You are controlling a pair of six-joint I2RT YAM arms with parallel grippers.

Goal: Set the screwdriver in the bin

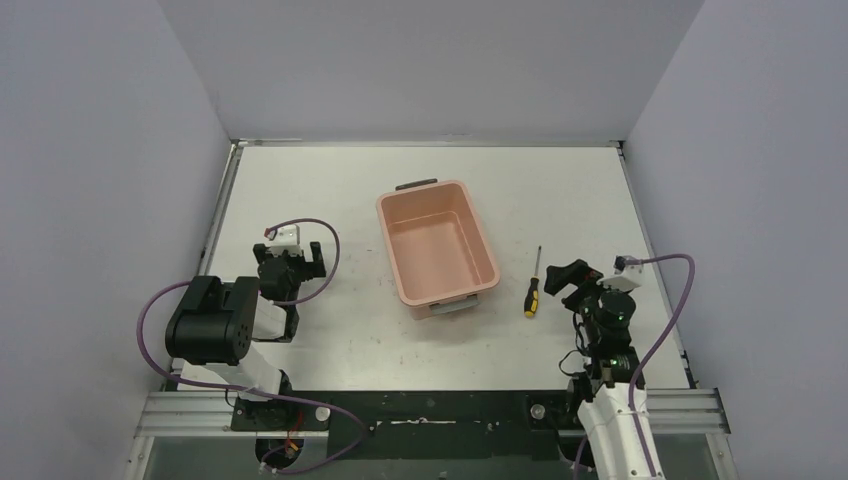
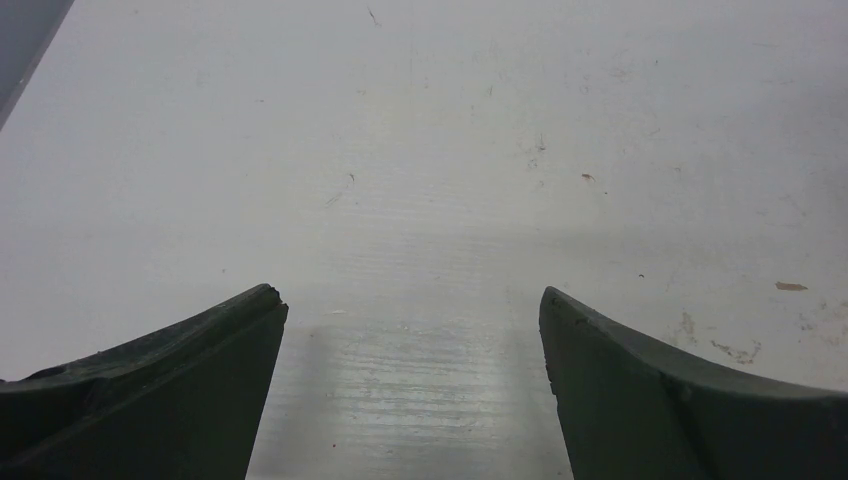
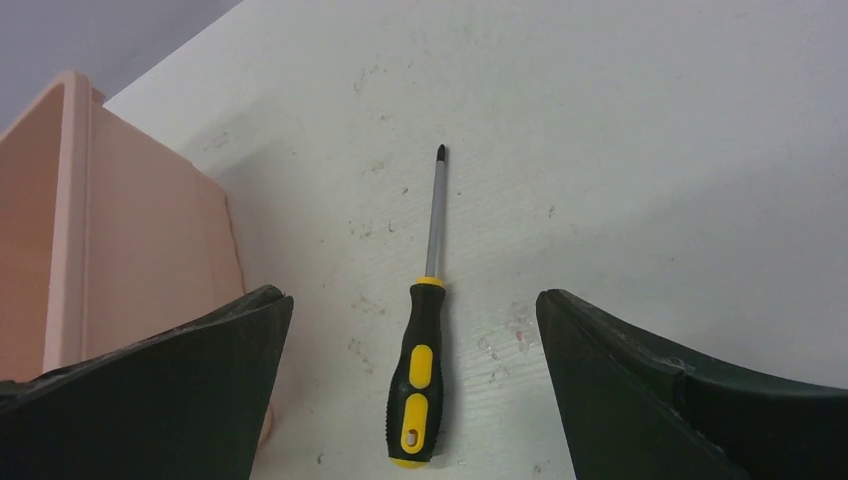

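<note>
Right hand (image 1: 570,276), widely parted, low over the screwdriver (image 3: 416,390) beside the bin (image 3: 150,250).

Lower centre of frame: screwdriver (image 3: 424,320) handle is showing black with yellow inserts and a yellow collar; shaft is reading light grey. Centre: bin (image 1: 437,248) is showing salmon pink, handles grey. Table (image 1: 330,190) is appearing white, faintly speckled. Right-side cable (image 1: 662,259) is showing purple.
</note>
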